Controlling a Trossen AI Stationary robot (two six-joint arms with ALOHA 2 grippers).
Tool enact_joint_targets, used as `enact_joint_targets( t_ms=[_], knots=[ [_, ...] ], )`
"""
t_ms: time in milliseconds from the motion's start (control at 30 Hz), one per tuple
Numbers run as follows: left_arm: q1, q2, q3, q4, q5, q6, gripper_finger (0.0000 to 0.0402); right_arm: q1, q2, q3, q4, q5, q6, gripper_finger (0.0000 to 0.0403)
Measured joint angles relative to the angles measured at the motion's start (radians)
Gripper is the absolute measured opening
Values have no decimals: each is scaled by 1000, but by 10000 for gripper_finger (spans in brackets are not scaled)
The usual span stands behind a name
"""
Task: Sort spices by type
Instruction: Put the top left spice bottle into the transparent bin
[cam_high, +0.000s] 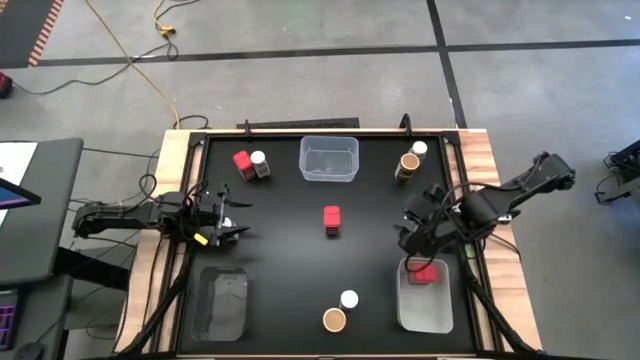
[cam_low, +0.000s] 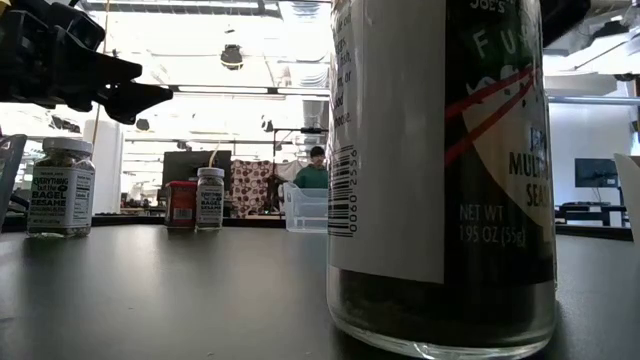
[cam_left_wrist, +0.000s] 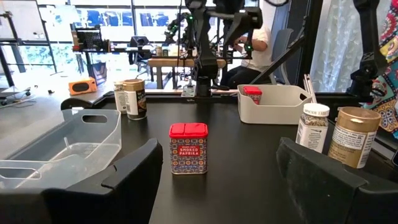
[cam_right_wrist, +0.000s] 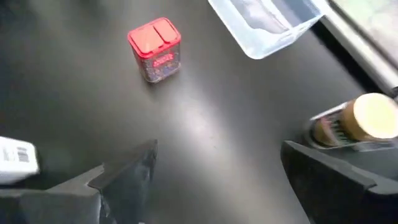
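High view: right gripper (cam_high: 418, 232) jaws wide, empty, just above right bin (cam_high: 425, 310) holding what looks like one red box (cam_high: 425, 272). Left gripper (cam_high: 226, 218) jaws partly apart, empty, facing centre paprika box (cam_high: 332, 221).

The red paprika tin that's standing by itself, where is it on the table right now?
In the high view the red paprika tin stands alone near the table's middle, below the clear bin at the top edge, between the left hand and right hand.

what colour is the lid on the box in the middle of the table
Red, on the box; clearest in the left wrist view.
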Motion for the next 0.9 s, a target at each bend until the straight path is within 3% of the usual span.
enact_joint_targets(
  t_ms=[167, 367, 633, 900],
  knots=[
    [0, 0, 0, 0, 0, 0, 303, -5, -100, -213, 245, -3, 24, 374],
    [0, 0, 0, 0, 0, 0, 303, -5, -184, -361, 309, -2, 147, 374],
    [0, 0, 0, 0, 0, 0, 303, -6, -202, -412, 321, 4, 164, 374],
    [0, 0, 0, 0, 0, 0, 303, -63, -202, -412, 323, 5, -1, 374]
  ],
)
